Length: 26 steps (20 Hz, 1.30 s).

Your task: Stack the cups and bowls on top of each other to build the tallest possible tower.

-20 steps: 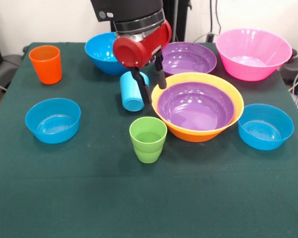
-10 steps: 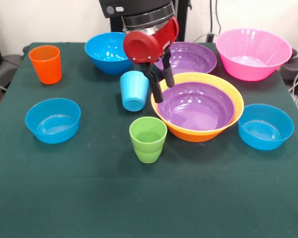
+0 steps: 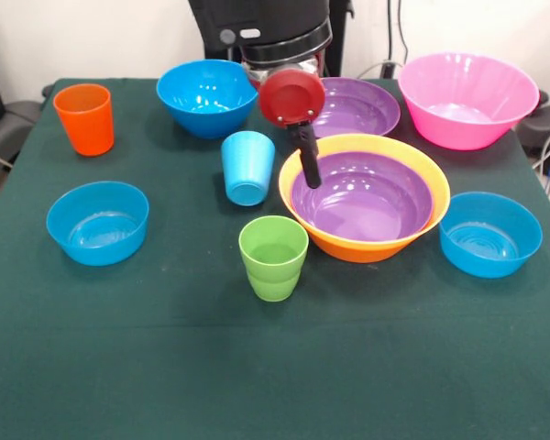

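Note:
The orange-yellow bowl (image 3: 367,249) sits right of centre with a purple bowl (image 3: 362,197) nested inside it. My gripper (image 3: 309,170) hangs over this stack's left rim, seen edge-on and holding nothing. The light blue cup (image 3: 247,170) is just left of it, apart from the gripper, with its narrow end towards the camera. The green cup (image 3: 273,258) stands upright in front. The orange cup (image 3: 84,119) stands at the far left. A second purple bowl (image 3: 353,108) and the pink bowl (image 3: 467,101) sit behind.
Three blue bowls stand apart: one at the back (image 3: 206,96), one at the left (image 3: 98,223), one at the right (image 3: 490,234). The table has a dark green cloth (image 3: 257,367); its near half is bare.
The gripper has moved right, from above the light blue cup's right edge to the orange-yellow bowl's left rim, and has turned edge-on. The cup did not move and was left on the table.

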Available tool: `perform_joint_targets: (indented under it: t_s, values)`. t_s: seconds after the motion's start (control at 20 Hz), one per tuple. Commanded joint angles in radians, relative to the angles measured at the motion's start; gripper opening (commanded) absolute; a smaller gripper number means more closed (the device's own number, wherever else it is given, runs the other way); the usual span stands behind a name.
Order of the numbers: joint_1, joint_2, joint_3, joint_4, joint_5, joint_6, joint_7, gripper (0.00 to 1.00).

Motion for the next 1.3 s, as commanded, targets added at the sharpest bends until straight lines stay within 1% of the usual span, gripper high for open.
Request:
perform_joint_targets:
  t_s: [0.05, 0.15, 0.35, 0.5, 0.55, 0.65, 0.75, 0.8, 0.85, 0.95, 1.1, 1.2, 1.3]
  values:
    - [0.048, 0.058, -0.013, -0.049, -0.019, 0.098, -0.327, 1.00]
    - [0.028, 0.035, -0.005, -0.046, 0.003, 0.054, -0.283, 1.00]
    - [-0.012, 0.006, 0.024, -0.044, 0.025, -0.076, -0.214, 1.00]
    - [-0.032, -0.043, 0.021, -0.041, 0.039, -0.110, -0.151, 1.00]
    - [-0.047, -0.055, 0.030, -0.033, 0.050, -0.124, -0.139, 1.00]
    - [-0.077, -0.085, 0.038, 0.004, 0.060, -0.158, -0.119, 1.00]
    - [-0.112, -0.115, 0.047, 0.065, 0.049, -0.249, -0.069, 1.00]
    - [-0.116, -0.139, 0.043, 0.110, 0.026, -0.328, -0.005, 1.00]
    - [-0.127, -0.149, 0.038, 0.145, 0.006, -0.392, 0.032, 1.00]
    - [-0.131, -0.171, 0.011, 0.198, -0.028, -0.474, 0.074, 1.00]
    - [-0.128, -0.209, -0.042, 0.244, -0.028, -0.498, 0.092, 1.00]
    - [-0.107, -0.229, -0.094, 0.262, -0.041, -0.537, 0.118, 1.00]
    - [-0.072, -0.247, -0.159, 0.267, -0.059, -0.565, 0.148, 1.00]
